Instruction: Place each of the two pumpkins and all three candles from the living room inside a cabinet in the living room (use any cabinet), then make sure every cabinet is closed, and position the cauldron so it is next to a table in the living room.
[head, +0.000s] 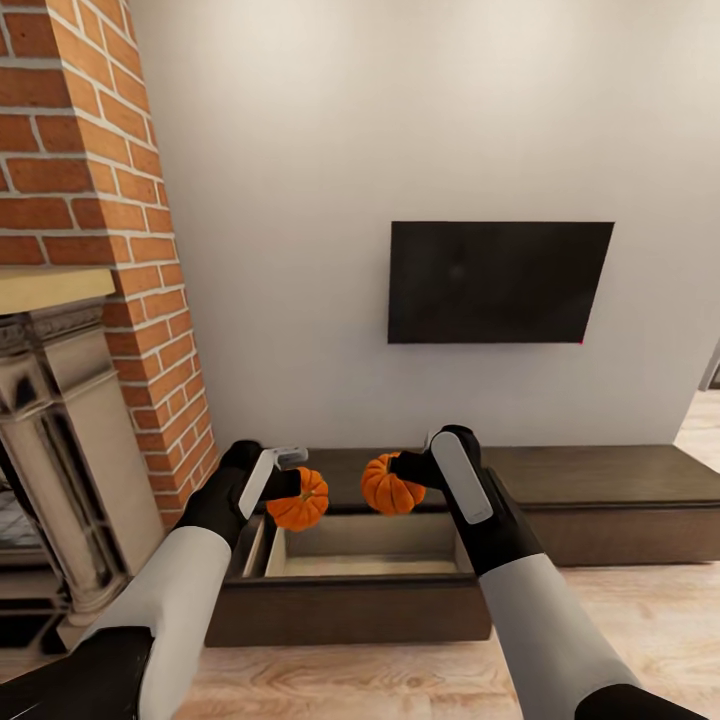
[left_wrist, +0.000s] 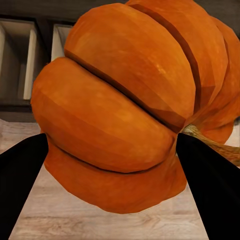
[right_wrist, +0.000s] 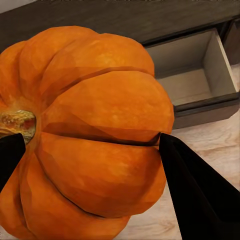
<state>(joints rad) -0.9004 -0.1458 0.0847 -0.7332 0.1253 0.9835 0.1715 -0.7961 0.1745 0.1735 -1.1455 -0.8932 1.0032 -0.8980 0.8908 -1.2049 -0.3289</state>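
Two bright orange ribbed pumpkins hang above the open drawer (head: 365, 550) of the dark brown cabinet (head: 600, 480). My left gripper (head: 290, 485) is shut on the left pumpkin (head: 300, 500), which looms large in the left wrist view as the pumpkin (left_wrist: 125, 110) between black fingers (left_wrist: 20, 185). Held apart from it, the right pumpkin (head: 390, 485) sits in my shut right gripper (head: 405, 468); the right wrist view has that pumpkin (right_wrist: 90, 135) with its stem turned sideways. The drawer's pale beige inside (right_wrist: 195, 75) holds nothing. Candles, cauldron and table are out of view.
A red brick chimney (head: 90, 200) with a stone fireplace (head: 60, 470) stands at the left. A black television (head: 497, 282) hangs on the white wall above the cabinet. Light wooden floor (head: 600, 620) runs in front of the cabinet.
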